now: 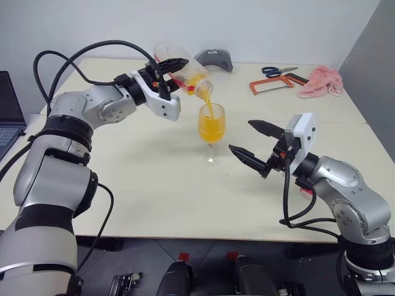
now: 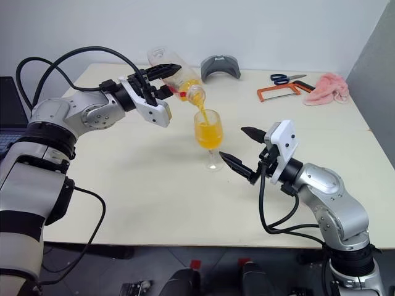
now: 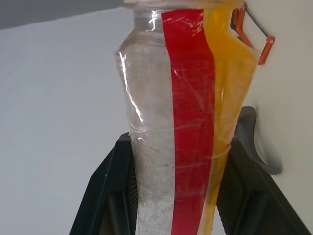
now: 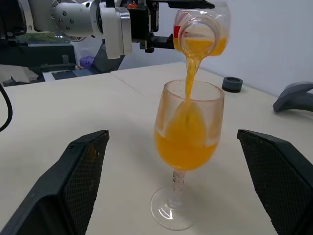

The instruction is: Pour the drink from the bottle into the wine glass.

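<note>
— two arms, but just one is doing the work: the left gripper (image 1: 165, 79) has its jaws clenched on the bottle (image 1: 182, 72), squeezing the squarish body across the red stripe.

— and how does the bottle lie?

— long axis tipped past level, open neck down and toward the robot's right, mouth just above the rim of the wine glass (image 1: 211, 131). the drink (image 4: 186, 142) runs in a thin stream from the mouth into the bowl, which i'd judge about half full or a little more. some orange liquid sits in the low side of the bottle.

— where's the right gripper?

— the right gripper (image 1: 252, 142) hovers just beside the glass on the robot's right, jaws released and spread wide, one finger either side of the stem line but touching nothing. it is the nearer one to the glass.

— so what does the next bit turn on?

— keeping the mouth over the bowl; the glass stands free on the pale desk (image 1: 154, 197).

— around it?

— far side of the desk: scissors (image 1: 278, 71), an orange hacksaw (image 1: 271, 84), a pink cloth (image 1: 321, 82), a grey holder (image 1: 214, 60). laptop (image 1: 7, 117) at the left edge. white wall behind.
</note>
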Controlling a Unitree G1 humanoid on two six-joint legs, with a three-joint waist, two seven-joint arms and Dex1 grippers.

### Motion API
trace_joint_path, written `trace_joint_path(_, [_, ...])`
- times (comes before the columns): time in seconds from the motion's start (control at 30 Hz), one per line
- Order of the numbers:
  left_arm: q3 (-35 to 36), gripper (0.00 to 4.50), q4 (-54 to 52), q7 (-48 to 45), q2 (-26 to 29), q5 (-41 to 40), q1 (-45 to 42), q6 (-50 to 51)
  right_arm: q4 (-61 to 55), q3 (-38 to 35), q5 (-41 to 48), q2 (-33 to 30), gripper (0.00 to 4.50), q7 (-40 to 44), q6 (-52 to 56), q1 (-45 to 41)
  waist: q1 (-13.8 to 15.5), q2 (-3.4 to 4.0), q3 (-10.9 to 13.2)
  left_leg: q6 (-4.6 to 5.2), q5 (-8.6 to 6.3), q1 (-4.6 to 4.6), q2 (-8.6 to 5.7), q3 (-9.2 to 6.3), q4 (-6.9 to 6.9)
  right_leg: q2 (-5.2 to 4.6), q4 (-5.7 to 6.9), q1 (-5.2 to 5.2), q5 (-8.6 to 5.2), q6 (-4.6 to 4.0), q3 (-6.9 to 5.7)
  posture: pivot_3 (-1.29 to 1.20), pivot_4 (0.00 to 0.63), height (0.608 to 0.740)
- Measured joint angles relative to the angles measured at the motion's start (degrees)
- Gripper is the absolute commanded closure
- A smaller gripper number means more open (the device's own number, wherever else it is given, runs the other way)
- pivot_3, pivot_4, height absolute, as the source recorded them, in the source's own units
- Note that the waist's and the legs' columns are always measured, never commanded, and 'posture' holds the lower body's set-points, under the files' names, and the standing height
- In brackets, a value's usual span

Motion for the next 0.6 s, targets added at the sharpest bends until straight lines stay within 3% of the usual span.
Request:
trace_joint_path(0.47, [-0.55,2.82,1.19,0.82,-0.18,-0.39,-0.32,0.15,-0.01,0.0,-0.02,-0.08,0.0,0.04,0.01,0.82,0.0,0.0,0.0,0.0,0.0,0.0,0.0,0.01,0.01,0.0,0.01,0.0,0.0,0.0,0.0,0.0,0.15,0.74])
trace_joint_path(0.6, [0.23,2.82,2.27,-1.72,-1.65,-3.66,-0.3,0.13,-0.05,0.0,-0.03,-0.32,0.0,0.01,0.07,0.85,0.04,0.0,0.0,-0.01,0.0,-0.01,-0.01,0.0,0.02,-0.01,0.0,0.0,0.0,0.0,0.0,0.0,0.15,0.74])
